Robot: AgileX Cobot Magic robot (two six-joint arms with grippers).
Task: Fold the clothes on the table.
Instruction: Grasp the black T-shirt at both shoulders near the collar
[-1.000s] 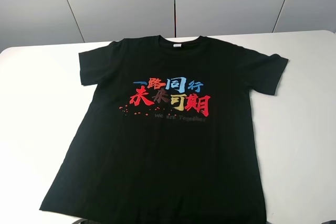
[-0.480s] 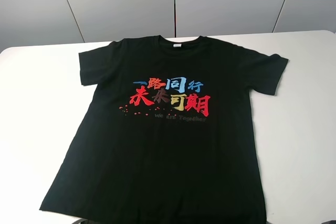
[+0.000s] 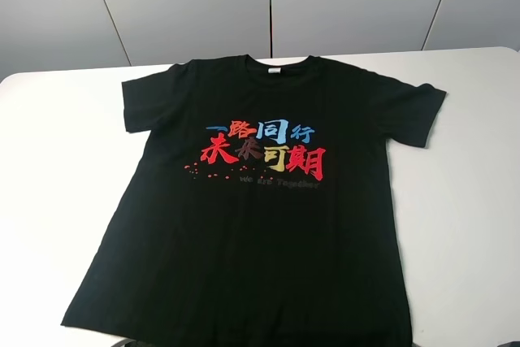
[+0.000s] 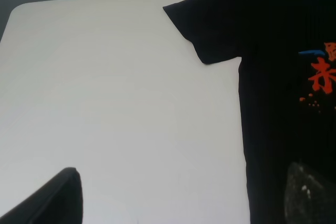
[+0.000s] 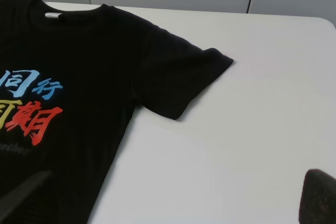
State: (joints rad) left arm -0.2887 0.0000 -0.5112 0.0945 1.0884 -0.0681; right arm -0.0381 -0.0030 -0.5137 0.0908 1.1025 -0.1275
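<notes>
Left fingers (image 4: 50,200), spread wide, hang over the shirt's left side. The black T-shirt (image 3: 260,233) lies flat and print up on the white table (image 3: 49,168), midway between the side edges, collar toward the far edge, hem at the near edge. Right fingers (image 5: 317,198), likewise spread, hang over its right side.

The high camera looks down and forward from the near side of the table (image 3: 49,160), far enough back to hold almost the whole T-shirt (image 3: 260,233), with the grey wall (image 3: 187,6) behind. The left wrist camera sits lower and closer, facing the same way, on the left-side sleeve (image 4: 205,24) and bare tabletop. The right wrist camera mirrors it, close on the right-side sleeve (image 5: 178,77) and collar (image 5: 79,13). Each wrist view shares its sleeve and part of the print (image 5: 39,121) with the high view.
</notes>
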